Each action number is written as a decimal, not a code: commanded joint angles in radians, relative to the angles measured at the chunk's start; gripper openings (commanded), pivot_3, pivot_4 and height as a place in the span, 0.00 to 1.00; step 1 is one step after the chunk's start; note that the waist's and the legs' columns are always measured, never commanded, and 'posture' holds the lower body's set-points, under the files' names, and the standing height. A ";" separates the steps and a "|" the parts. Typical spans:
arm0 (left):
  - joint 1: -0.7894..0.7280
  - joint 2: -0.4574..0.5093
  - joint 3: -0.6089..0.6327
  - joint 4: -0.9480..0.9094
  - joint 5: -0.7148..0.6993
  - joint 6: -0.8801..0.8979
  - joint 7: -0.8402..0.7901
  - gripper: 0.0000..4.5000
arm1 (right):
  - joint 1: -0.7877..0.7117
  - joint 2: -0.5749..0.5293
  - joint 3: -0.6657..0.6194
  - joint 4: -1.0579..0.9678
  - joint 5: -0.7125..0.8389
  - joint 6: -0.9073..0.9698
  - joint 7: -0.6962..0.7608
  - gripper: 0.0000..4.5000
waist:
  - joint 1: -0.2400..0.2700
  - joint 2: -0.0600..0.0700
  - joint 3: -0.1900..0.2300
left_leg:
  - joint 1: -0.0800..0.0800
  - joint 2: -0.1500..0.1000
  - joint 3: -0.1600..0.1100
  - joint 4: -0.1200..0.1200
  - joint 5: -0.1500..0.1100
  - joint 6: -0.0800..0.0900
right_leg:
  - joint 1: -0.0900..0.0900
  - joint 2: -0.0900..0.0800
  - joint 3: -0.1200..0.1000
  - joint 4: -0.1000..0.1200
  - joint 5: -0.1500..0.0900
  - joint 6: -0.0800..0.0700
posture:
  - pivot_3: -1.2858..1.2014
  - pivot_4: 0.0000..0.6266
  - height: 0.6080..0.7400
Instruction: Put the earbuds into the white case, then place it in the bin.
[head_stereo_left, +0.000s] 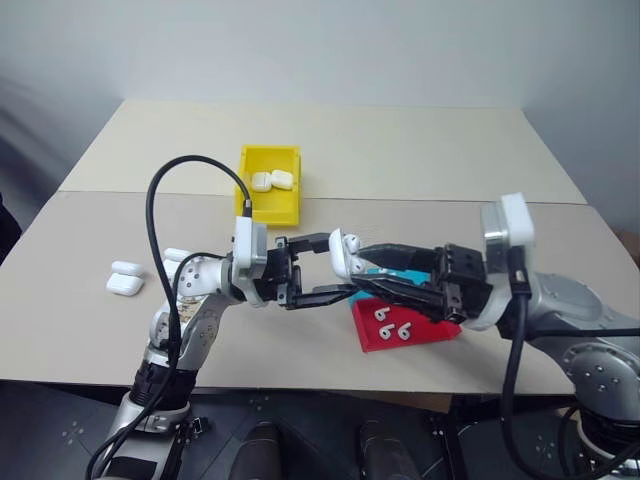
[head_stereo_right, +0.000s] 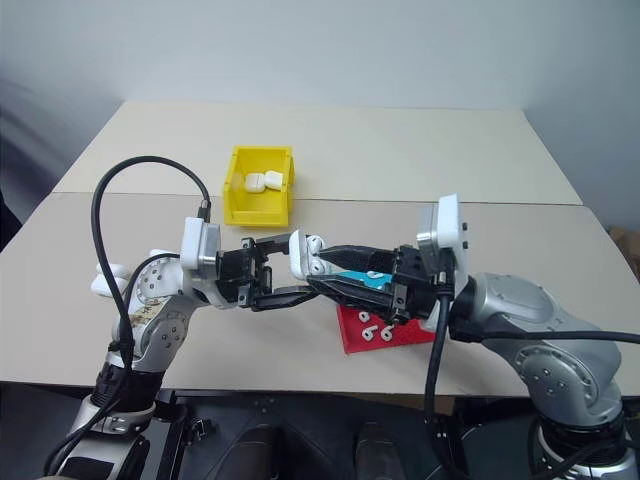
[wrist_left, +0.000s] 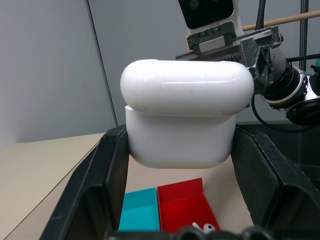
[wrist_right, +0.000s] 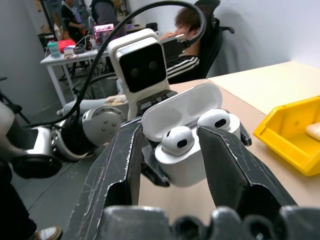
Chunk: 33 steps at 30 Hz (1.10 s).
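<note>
Above the table's near edge, between both arms: case (head_stereo_left: 343, 254), lid open, two earbuds (wrist_right: 178, 139) seated, clamped by its body in the left gripper (head_stereo_left: 318, 268). Right gripper (wrist_right: 175, 150) parted around one earbud, not gripping. Likely light, rigid, slippery; hold the flat sides, below the hinge.

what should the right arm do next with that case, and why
Probably press the lid shut. The white case sits clamped in the left gripper with its lid open and both earbuds seated; the right gripper has its fingers open either side of one earbud.
</note>
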<state>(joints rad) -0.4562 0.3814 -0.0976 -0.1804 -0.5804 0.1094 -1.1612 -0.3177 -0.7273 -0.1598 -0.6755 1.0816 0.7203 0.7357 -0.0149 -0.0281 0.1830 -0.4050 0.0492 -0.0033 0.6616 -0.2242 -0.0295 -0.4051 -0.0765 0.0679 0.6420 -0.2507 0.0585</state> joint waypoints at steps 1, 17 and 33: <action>-0.015 -0.005 0.006 0.008 0.008 -0.023 -0.007 0.61 | -0.004 -0.047 -0.082 0.004 0.003 -0.055 0.087 0.50 | 0.000 0.000 0.000 | 0.000 0.000 0.000 0.000 0.000 0.000 | 0.000 0.000 0.000 0.000 0.000 0.000 | 0.52 0.24 1.00; -0.144 -0.089 -0.045 0.175 0.117 -0.092 -0.007 0.61 | -0.592 -0.119 0.207 0.318 -0.221 -0.043 0.390 0.01 | -0.002 0.000 0.000 | -0.001 0.000 0.000 0.000 0.000 0.000 | -0.001 0.000 0.000 -0.001 0.000 0.000 | 0.52 0.24 1.00; -0.148 -0.104 -0.044 0.174 0.138 -0.113 -0.005 0.61 | -0.618 -0.058 0.347 0.330 -0.487 -0.100 0.469 0.01 | 0.001 0.000 0.000 | -0.002 0.000 0.000 0.000 0.000 0.000 | -0.002 0.000 0.000 0.000 0.000 0.000 | 0.52 0.24 1.00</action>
<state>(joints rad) -0.5920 0.2808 -0.1538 0.0314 -0.4290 0.0208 -1.1669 -0.9300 -0.7716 0.2047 -0.3315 0.6101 0.6461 1.1936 -0.0141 -0.0277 0.1832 -0.4065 0.0492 -0.0032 0.6617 -0.2242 -0.0294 -0.4071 -0.0765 0.0677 0.6421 -0.2503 0.0588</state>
